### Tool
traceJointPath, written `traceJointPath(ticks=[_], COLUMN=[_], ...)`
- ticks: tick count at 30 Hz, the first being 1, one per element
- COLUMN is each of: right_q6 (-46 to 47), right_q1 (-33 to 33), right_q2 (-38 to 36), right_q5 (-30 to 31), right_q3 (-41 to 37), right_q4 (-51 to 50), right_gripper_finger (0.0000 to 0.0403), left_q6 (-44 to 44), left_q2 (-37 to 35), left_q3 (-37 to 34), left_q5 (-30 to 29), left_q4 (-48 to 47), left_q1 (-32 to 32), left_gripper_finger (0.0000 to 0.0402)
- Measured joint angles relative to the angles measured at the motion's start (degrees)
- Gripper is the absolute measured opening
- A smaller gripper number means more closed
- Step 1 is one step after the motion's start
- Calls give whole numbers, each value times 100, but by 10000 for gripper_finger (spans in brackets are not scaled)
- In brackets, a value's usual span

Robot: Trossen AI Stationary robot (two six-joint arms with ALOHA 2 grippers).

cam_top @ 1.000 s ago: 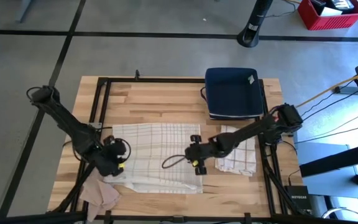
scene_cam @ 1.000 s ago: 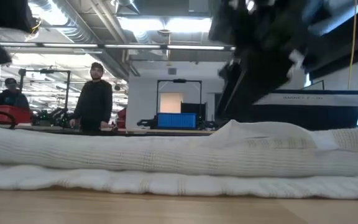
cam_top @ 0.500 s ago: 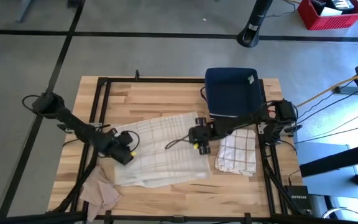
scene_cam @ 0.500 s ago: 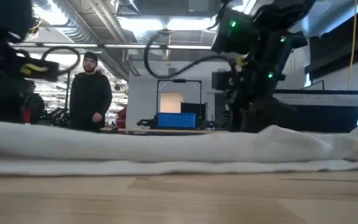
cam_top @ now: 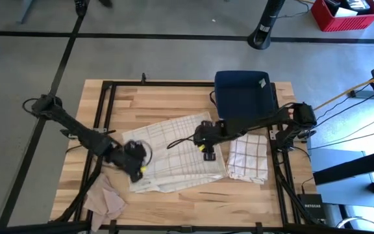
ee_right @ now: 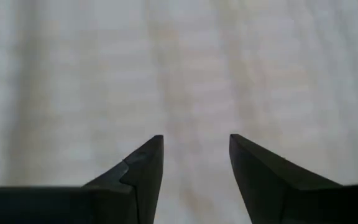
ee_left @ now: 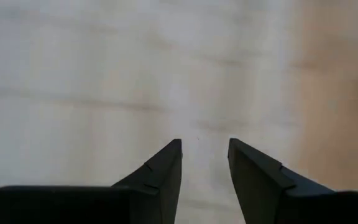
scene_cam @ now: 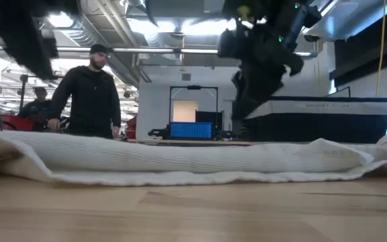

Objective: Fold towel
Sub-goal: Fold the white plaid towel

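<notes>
The towel (cam_top: pixel 177 155) lies flat mid-table (cam_top: pixel 167 104), beside the folded towel (cam_top: pixel 248 158). Both hands, left (cam_top: pixel 137 168) and right (cam_top: pixel 203 148), hover released over opposite edges, likely to pinch corners.

White towel (cam_top: pixel 177 156) with thin dark checked lines, second checked folded cloth (cam_top: pixel 249 158), navy blue bin (cam_top: pixel 243 96), light wood surface (cam_top: pixel 161 103), beige rag (cam_top: pixel 104 201), red crate (cam_top: pixel 346 13)

Left arm reaches in from the left edge, elbow bent, left hand (cam_top: pixel 136 162) low over the near-left part of the surface, fingers (ee_left: pixel 166 163) apart. Right arm stretches from the right side toward centre, right hand (cam_top: pixel 204 140) low, fingers (ee_right: pixel 146 160) apart, nothing between them.
</notes>
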Motion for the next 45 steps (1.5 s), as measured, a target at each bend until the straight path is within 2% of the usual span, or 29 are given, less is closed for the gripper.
traceJointPath(ticks=[3,7,12,17,21,28,32,38,45], right_q6=[282,599,793,736,743,722,819,1041,1046], right_q1=[280,685,1126,1391,1426,1418,1418,1418,1427], right_q2=[69,151,253,572,872,969,1046,1364,1469], right_q5=[-332,-322,201,887,1396,1577,1601,1696,2051], right_q3=[-175,-347,-428,-438,-441,-441,-439,-428,-407], right_q4=[873,1970,2671,2897,2794,2730,2733,2510,2373], right_gripper_finger=[186,186,186,186,186,186,186,186,186], left_q6=[178,-66,-615,-1198,-1669,-2175,-2202,-2436,-2738], left_q2=[175,788,1737,2390,2615,2854,2982,2999,2985], left_q3=[184,396,857,1025,1025,1023,1023,1038,1040], left_q5=[78,133,473,870,832,419,481,1193,2537], left_q4=[697,930,932,908,779,300,424,648,616], left_q1=[-596,-1202,-1555,-1570,-1553,-1531,-1544,-1684,-1859], left_gripper_finger=[123,123,123,123,123,123,123,123,123])
